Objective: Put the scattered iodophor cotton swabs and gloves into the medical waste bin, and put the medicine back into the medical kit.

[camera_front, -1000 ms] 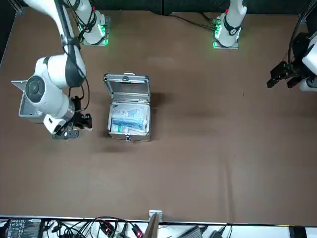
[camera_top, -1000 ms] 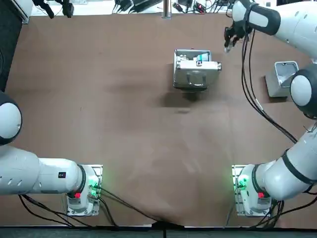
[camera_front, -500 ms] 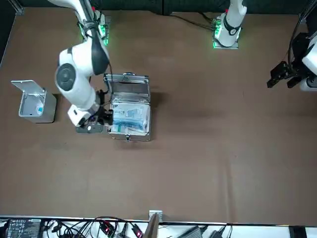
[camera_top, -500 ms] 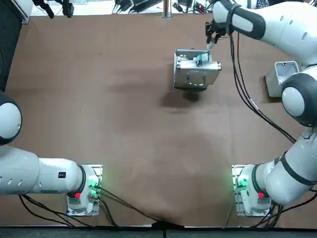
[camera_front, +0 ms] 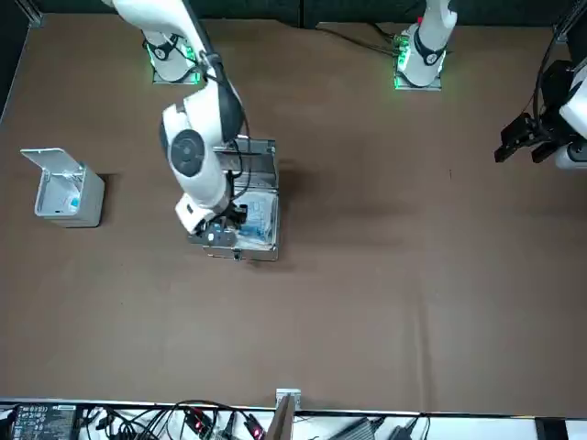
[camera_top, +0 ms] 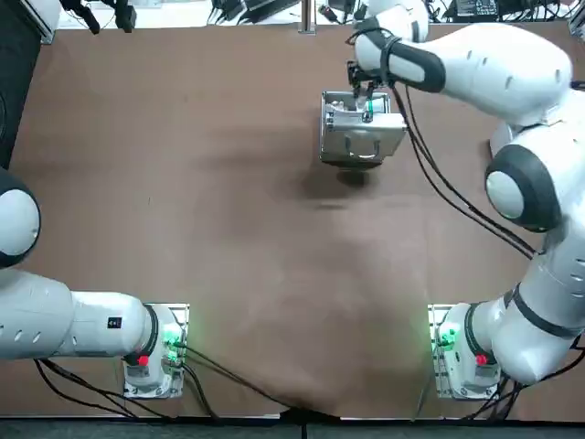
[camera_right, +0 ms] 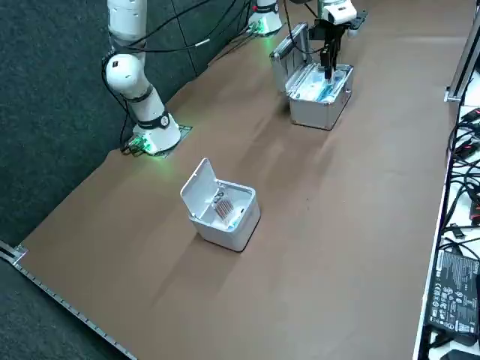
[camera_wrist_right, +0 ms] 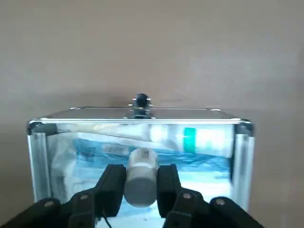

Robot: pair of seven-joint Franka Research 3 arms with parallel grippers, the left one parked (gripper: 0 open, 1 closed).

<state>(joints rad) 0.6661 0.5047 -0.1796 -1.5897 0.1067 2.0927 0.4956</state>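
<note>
Only the wrist view shows it: the right pincer grips a small white cylindrical medicine bottle over the open silver metal medical kit. Overhead, the bottle can't be made out.

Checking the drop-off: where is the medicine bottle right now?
In the right wrist view, the medicine bottle is held in the right gripper, directly over the open medical kit and its blue contents.

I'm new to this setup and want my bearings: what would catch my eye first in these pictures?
The right gripper, shut on a small white bottle, hangs over the open medical kit far across the table. A white waste bin, lid up, stands apart at the robot's right.
</note>
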